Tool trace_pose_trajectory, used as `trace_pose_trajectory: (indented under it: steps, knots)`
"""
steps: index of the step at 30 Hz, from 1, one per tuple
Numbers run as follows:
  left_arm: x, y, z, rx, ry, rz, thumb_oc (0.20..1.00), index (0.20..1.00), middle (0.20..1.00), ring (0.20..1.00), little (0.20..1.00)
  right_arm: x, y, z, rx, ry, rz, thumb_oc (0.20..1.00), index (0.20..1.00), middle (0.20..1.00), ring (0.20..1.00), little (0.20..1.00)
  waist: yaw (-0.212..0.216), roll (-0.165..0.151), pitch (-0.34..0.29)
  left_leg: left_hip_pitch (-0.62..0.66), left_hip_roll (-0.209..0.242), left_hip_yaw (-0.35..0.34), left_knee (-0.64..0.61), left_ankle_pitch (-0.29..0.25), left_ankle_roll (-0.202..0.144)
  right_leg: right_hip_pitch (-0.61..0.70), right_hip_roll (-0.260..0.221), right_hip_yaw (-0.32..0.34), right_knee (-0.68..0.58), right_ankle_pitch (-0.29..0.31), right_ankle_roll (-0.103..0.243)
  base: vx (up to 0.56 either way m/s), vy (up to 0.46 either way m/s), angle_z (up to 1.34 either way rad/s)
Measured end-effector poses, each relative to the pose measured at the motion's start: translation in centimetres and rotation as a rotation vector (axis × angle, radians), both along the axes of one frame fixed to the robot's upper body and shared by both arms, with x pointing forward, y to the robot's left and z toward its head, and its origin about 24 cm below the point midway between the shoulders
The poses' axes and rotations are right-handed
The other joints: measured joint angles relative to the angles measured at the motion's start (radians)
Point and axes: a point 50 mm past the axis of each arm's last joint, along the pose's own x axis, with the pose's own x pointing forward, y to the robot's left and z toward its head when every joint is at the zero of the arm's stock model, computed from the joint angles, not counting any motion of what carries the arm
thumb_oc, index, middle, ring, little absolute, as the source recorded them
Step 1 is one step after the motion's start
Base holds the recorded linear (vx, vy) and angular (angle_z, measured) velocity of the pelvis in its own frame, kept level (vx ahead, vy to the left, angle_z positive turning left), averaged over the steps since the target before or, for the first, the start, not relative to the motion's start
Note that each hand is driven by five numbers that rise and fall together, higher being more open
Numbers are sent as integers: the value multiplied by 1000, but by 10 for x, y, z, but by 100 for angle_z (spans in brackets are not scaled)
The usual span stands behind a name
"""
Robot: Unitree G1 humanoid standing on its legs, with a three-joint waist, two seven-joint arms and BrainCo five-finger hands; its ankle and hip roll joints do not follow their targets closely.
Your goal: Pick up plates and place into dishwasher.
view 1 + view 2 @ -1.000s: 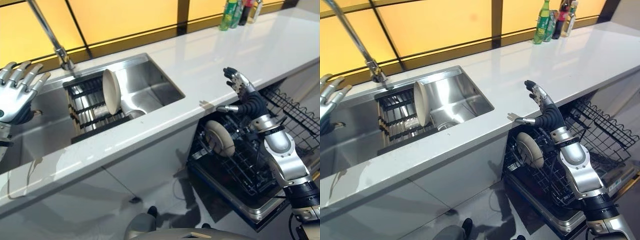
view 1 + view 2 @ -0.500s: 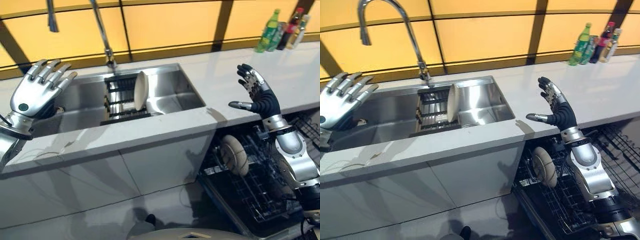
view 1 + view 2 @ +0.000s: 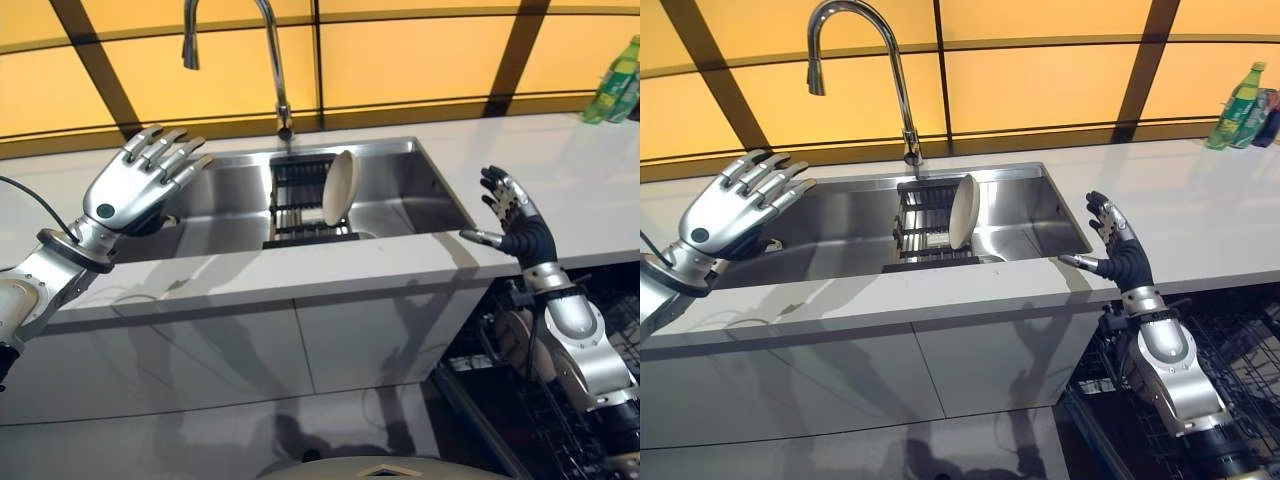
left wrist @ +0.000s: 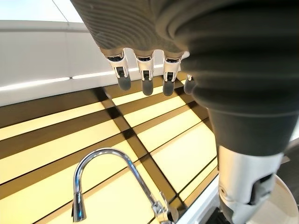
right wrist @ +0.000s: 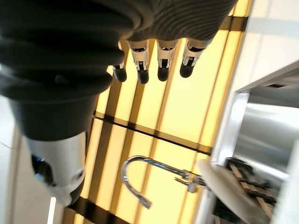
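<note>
One plate (image 3: 339, 187) stands on edge in the sink rack (image 3: 300, 205), between and beyond the empty, spread left hand (image 3: 135, 185) and right hand (image 3: 512, 220), while below the right hand what seems another plate (image 3: 516, 340) already sits in the dishwasher (image 3: 560, 400).

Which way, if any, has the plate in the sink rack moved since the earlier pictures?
No. The plate stands on edge at the same end of the sink rack, below the faucet; the camera shifted, not the plate.
</note>
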Motion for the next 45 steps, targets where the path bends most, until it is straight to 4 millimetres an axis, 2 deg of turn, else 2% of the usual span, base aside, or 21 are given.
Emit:
trace_pose_trajectory:
  steps: [2,3,4,5,6,7,8,12,19,21,26,32,37,41,45]
  knots:
    - [0,0,2,4,-7,-1,1000,1000,1000,1000,1000,0,0,2,0,-7,-2,1000,1000,1000,1000,1000,-14,-16,14,-21,-4,-1,7,-8,-12,-15,38,21,-147,13,-6,109,-93,8]
    - [1,0,2,3,-16,-4,1000,1000,1000,1000,1000,0,-3,3,-3,-10,-10,1000,1000,1000,1000,1000,-25,-28,14,-35,-11,1,9,-10,-16,-19,55,41,-227,30,-15,90,-77,33]
    - [3,-2,2,-2,-28,-14,1000,1000,1000,1000,1000,0,-7,4,-5,-14,-27,1000,1000,1000,1000,1000,-33,-44,9,-47,-14,-5,4,-18,-32,-30,64,58,-255,65,-29,72,-54,32]
    - [7,-4,4,5,-43,-25,1000,1000,1000,1000,1000,4,-11,3,7,-19,-51,1000,1000,1000,1000,1000,-47,-59,21,-84,-45,2,102,-46,-34,-43,45,67,-280,102,-46,129,-90,19]
    - [8,-5,1,0,-43,-29,1000,1000,1000,1000,1000,7,-14,5,0,-21,-63,1000,1000,1000,1000,1000,-46,-47,27,-103,-56,9,209,-111,-37,-52,50,75,-297,118,-42,169,-117,4]
    - [10,-8,1,-10,-54,-37,1000,1000,1000,1000,1000,6,-17,7,-18,-24,-67,1000,1000,1000,1000,1000,-55,-9,29,-86,-45,0,203,-181,-30,-61,82,79,-298,130,-36,249,-177,6]
    - [13,-10,5,-18,-82,-37,1000,1000,1000,1000,1000,5,-16,3,-4,-12,-71,1000,1000,1000,1000,1000,-68,-13,42,-60,-47,-12,157,-168,-19,-56,92,102,-292,167,-59,218,-160,16]
    - [16,-12,6,-13,-108,-32,1000,1000,1000,1000,1000,4,-16,-2,-3,7,-67,1000,1000,1000,1000,1000,-88,-14,51,-37,-24,5,134,-166,-29,-39,120,109,-338,195,-83,92,-105,-22]
    - [30,-14,31,22,-250,15,1000,1000,1000,1000,1000,15,-12,7,-1,-30,-61,1000,1000,1000,1000,1000,-134,-3,132,-85,-25,8,148,-170,-31,-85,120,110,-340,208,-84,35,-35,-6]
    - [33,-8,35,27,-278,52,1000,1000,1000,1000,1000,19,-10,17,2,-75,-57,1000,1000,1000,1000,1000,-133,-2,154,-108,-30,8,162,-172,-31,-119,118,109,-317,208,-84,98,17,-13]
    - [36,-4,36,9,-338,104,1000,1000,1000,1000,1000,23,-9,29,-3,-123,-48,1000,1000,1000,1000,1000,-147,0,192,-116,-39,6,190,-188,-32,-149,112,105,-266,191,-80,103,55,-12]
    - [35,-1,40,7,-412,125,1000,1000,1000,1000,1000,23,-12,36,-40,-140,-38,1000,1000,1000,1000,1000,-164,6,202,-125,-55,7,208,-192,-29,-180,97,112,-211,169,-75,72,97,0]
    - [40,-8,53,-11,-522,100,1000,1000,1000,1000,1000,23,-8,51,-74,-189,-6,1000,1000,1000,1000,1000,-189,24,211,-164,-70,8,226,-196,-28,-227,84,117,-178,165,-75,-16,77,0]
    - [47,-25,69,-34,-624,50,1000,1000,1000,1000,1000,27,-4,63,-77,-234,8,1000,1000,1000,1000,1000,-202,30,213,-195,-70,26,233,-197,-29,-275,82,118,-162,165,-76,-31,31,-10]
    - [49,-35,71,-39,-687,20,1000,1000,1000,1000,1000,28,2,72,-78,-269,30,1000,1000,1000,1000,1000,-216,49,219,-200,-64,29,229,-198,-31,-290,86,115,-158,170,-84,13,3,-15]
